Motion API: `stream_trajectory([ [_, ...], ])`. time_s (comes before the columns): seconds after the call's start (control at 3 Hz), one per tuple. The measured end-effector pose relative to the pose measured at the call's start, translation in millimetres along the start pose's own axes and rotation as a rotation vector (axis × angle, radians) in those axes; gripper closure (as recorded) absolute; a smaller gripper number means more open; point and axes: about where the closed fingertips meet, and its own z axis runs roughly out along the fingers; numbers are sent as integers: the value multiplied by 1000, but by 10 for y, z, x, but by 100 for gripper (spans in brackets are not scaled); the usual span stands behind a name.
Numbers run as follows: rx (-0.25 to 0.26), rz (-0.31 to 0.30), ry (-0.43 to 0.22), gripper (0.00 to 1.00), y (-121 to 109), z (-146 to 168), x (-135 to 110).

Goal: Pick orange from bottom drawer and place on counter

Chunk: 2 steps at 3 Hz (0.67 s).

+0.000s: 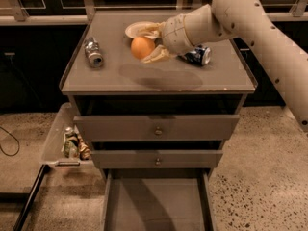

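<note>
The bottom drawer [156, 203] stands pulled out nearest the camera, with two shut upper drawers [156, 128] above it. Farther back, over the counter [96, 83], the gripper [150, 44] pinches the orange [141, 47]. Its fingers [155, 57] lie at the fruit's 12 and 6 o'clock, the wrist at 3 o'clock. A shadow lies on the counter beneath. A silver can [93, 53] lies at the orange's 9 o'clock and a blue can [198, 55] at 3 o'clock. A cream bowl [134, 31] at 12 o'clock is partly hidden.
</note>
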Motion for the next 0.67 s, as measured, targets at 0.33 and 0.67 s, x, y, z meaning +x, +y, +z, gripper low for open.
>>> stream_trajectory([
  [0.33,18,49,-46,100,-123,177,219],
  [0.67,44,110,-44,100,-119,173,415],
])
